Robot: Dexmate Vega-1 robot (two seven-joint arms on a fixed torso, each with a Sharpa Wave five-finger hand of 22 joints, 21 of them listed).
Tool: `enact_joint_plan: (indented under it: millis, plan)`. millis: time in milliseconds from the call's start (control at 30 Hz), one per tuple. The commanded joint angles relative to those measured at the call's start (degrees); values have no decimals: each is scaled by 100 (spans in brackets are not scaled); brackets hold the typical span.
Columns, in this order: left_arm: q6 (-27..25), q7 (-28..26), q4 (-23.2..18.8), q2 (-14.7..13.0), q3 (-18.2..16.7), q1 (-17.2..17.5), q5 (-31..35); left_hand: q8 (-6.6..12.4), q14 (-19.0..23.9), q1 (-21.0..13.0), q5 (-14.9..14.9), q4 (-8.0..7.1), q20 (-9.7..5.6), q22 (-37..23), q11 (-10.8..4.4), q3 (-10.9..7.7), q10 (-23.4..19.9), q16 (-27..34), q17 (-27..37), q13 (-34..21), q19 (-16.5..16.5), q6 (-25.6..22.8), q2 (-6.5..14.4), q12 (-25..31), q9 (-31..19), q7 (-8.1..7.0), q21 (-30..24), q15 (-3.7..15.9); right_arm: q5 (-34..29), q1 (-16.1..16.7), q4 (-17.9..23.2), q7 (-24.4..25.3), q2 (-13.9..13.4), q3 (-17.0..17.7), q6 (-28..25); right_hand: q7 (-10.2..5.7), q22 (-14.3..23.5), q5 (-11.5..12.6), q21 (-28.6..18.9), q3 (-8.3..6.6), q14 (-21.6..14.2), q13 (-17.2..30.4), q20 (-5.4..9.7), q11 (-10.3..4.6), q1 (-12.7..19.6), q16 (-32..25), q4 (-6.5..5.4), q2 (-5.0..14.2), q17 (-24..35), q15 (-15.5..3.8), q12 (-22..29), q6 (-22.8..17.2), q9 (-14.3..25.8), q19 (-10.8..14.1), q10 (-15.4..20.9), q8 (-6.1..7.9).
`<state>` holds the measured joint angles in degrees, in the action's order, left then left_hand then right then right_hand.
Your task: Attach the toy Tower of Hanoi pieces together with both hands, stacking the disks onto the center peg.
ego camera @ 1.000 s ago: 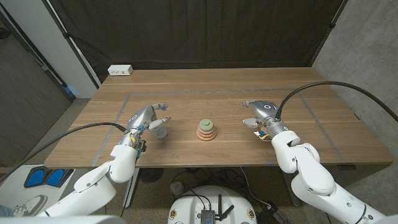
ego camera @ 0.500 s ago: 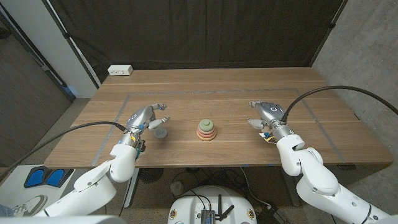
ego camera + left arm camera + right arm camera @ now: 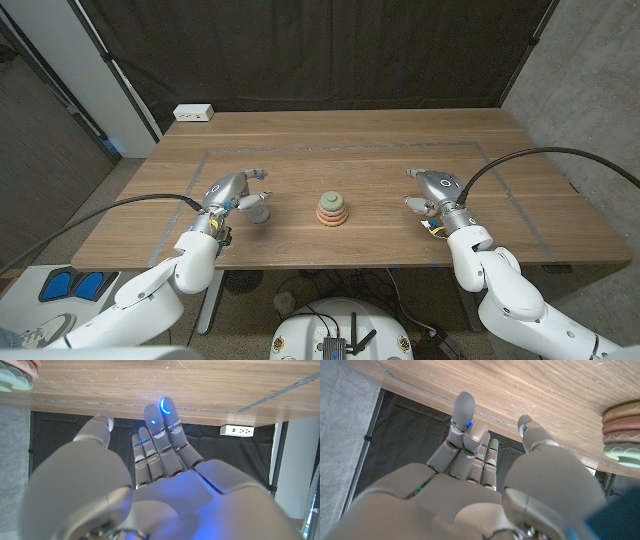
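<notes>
Centrally in the head view, a small stack of disks (image 3: 333, 209) sits on the wooden desk (image 3: 340, 150), pink and tan rings under a pale green top, just below the middle of the frame. To its left, a small grey piece (image 3: 260, 215) stands on the desk by itself, close beside the fingertips of the left hand (image 3: 232, 190). That hand hovers at the left of centre with its fingers spread apart and nothing held in them; whether a fingertip actually touches the grey piece cannot be told. In the left wrist view the same hand's fingers (image 3: 160, 435) reach out loosely, a blue light glowing on one of them.

On the right of the frame, the right hand (image 3: 436, 190) is well apart from the stack, its fingers also apart and holding nothing. The right wrist view shows its fingers (image 3: 465, 425) extended over the desk, with the edge of the stacked disks at the far right of that picture.

Near the upper left of the head view, a white power strip (image 3: 193, 113) lies at the desk's back edge. A dark curtain (image 3: 320, 50) hangs behind the desk.
</notes>
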<state>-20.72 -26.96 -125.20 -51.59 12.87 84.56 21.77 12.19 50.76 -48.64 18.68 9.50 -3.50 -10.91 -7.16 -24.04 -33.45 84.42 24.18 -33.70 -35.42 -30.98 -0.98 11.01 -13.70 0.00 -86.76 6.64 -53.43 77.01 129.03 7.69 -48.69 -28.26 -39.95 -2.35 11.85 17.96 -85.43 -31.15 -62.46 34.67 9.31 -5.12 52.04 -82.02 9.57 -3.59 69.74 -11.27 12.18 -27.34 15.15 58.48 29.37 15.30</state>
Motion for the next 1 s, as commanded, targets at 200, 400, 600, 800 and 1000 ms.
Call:
enact_joint_plan:
  millis: [200, 400, 600, 800, 1000]
  plan:
    - [-513, 613, -403, -647, -156, 69, 140, -6, -38, 40, 39, 3, -761, -17, 2, -12, 65, 20, -1, 34, 10, 15, 10, -21, -21, 24, -48, 587, 326, 148, 127, 384, -185, -90, -330, 17, 11, 9, -22, -28, 21, 19, 330, -6, 20, -16, -6, 49, 22, -123, 36, -63, -1, 32, 39, -5]
    - [-719, 1109, -582, -1059, -264, 43, 137, -50, -63, 9, 39, 23, -713, -18, 78, -20, 209, 7, -12, 77, 36, 129, -9, -62, -11, 65, -48, 587, 358, 134, 172, 414, -262, -179, -367, 16, 0, 9, -13, -29, 21, 22, 329, -11, 9, -15, -19, 61, 23, -122, 39, -80, -4, 18, 53, -3]
    - [-752, 1372, -630, -1318, -331, -11, 137, -84, -98, -162, 49, 113, -726, -16, 38, -45, 327, -7, -41, 127, 24, 246, -111, -78, 4, 16, -59, 588, 356, 68, 191, 400, -277, -275, -438, 11, 3, 8, -19, -29, 14, 29, 329, -11, -10, -23, -33, 71, 35, -121, 44, -104, -8, 17, 71, -1]
    - [-907, 1764, -720, -1648, -309, -135, 198, -116, -133, -412, 65, 147, -757, -23, 1, -72, 468, -9, -71, 171, 75, 430, -227, -83, 12, -40, -63, 589, 415, 14, 177, 459, -294, -314, -413, 18, -4, 8, -14, -30, 12, 35, 329, -30, -20, -28, -40, 78, 40, -120, 45, -119, -11, 9, 79, 1]
    - [-923, 2309, -795, -2048, -446, -227, -4, -138, -73, -581, 56, 76, -763, -37, 80, -18, 815, 61, -64, 228, 87, 708, -360, -104, 28, 22, -101, 587, 418, -42, 185, 497, -314, -345, -430, 15, -4, 8, -16, -33, 18, 44, 329, -31, -31, -27, -45, 87, 39, -120, 51, -129, -16, 7, 98, -2]
